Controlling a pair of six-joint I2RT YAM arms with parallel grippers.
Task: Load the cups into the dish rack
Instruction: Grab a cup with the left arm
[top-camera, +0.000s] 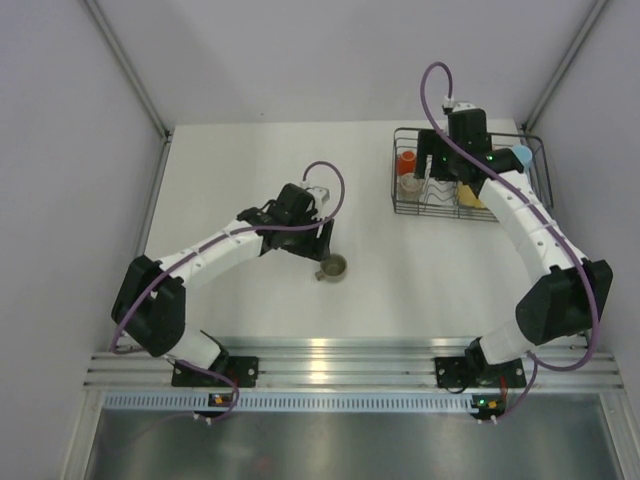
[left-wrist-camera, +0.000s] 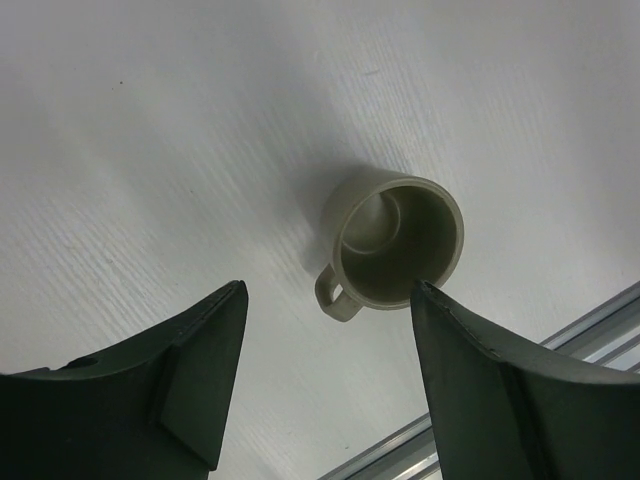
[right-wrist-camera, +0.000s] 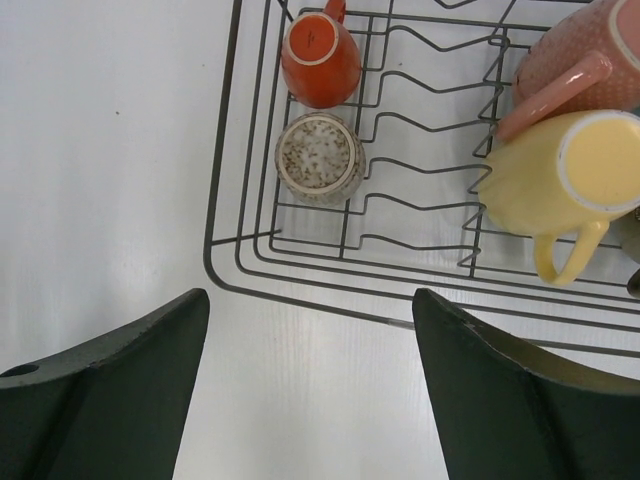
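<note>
**Student:** What is the step in hand?

**Tutor:** The pick-up of the last loose cup. The left pincer (top-camera: 323, 243) is released, its jaws wide and holding nothing. It hangs over a small grey-olive handled mug (left-wrist-camera: 395, 240), which stands upright, mouth up, on the white worktop (top-camera: 230, 170). The mug is about midway between the side edges and nearer the near edge than the far one. In the left wrist view it lies ahead of the fingertips, not between them.

**Student:** And the black wire dish rack (right-wrist-camera: 222, 150)?

**Tutor:** It is at the worktop's far right corner. The right pincer (right-wrist-camera: 310, 305), likewise released and empty, hovers above the rack's left edge. Along that edge sit a small orange mug (right-wrist-camera: 318, 50) and a speckled grey-olive mug (right-wrist-camera: 318, 155), both seemingly mouth down. Toward the middle, a pale yellow mug (right-wrist-camera: 560, 180) and a pink-salmon mug (right-wrist-camera: 580, 60) lie tilted. A light blue mug (top-camera: 522, 155) is at the right edge.

**Student:** How should the mug be taken?

**Tutor:**
- Advance until the round body sits between the jaws, then descend.
- The handle points back toward the pincer, so turn the wrist to keep both fingers off it.
- Close across the body's widest line; a smooth round wall probably slips if pinched off-centre.
- Lift straight up before crossing to the rack.
- The bare wires between the speckled and yellow mugs look like the free place.
</note>
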